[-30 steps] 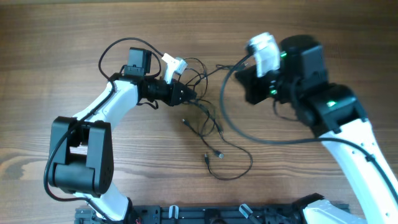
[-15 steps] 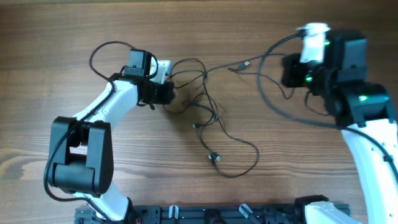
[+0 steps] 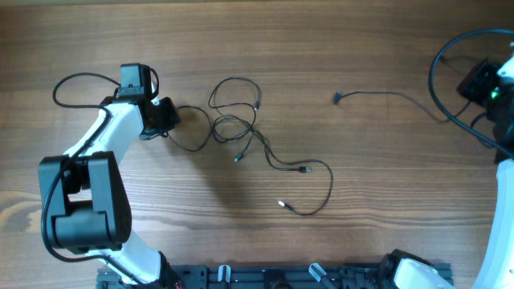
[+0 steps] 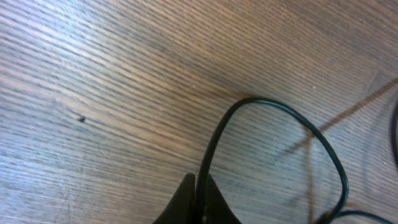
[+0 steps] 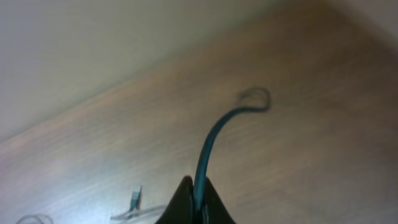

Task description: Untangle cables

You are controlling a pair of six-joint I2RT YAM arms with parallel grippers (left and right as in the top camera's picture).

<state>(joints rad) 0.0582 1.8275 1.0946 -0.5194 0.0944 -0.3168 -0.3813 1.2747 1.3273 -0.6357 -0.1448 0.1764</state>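
We see the left fingers (image 3: 169,122) shut tight on the tangled cable (image 3: 241,120). In the left wrist view the cord rises straight out from between their tips and arcs over to the right. The right fingers (image 3: 475,82) are likewise pinched together, on the freed cable (image 3: 385,94). The right wrist view is blurred, and there the cord looks bluish as it curves away from the tips and ends in a small curl.

The tangled cable's loops start just beside the left fingers and spread toward the right fingers. They end about midway between the two in a low sweep with a silvery tip (image 3: 281,203). The freed cable lies apart from that heap, running from its small plug (image 3: 337,98) toward the right fingers.

Everything rests on a brown wood-grain counter (image 3: 265,32). A dark rail (image 3: 265,277) runs along its near edge. The arms' thicker black wires (image 3: 76,80) loop behind the left fingers. Beyond the counter's edge the right wrist view shows only a pale, hazy backdrop (image 5: 93,43).

A second ago both sets of fingers were closer together. Now they stand far apart, the right set out at the frame's edge, and the freed cable has come away from the heap.
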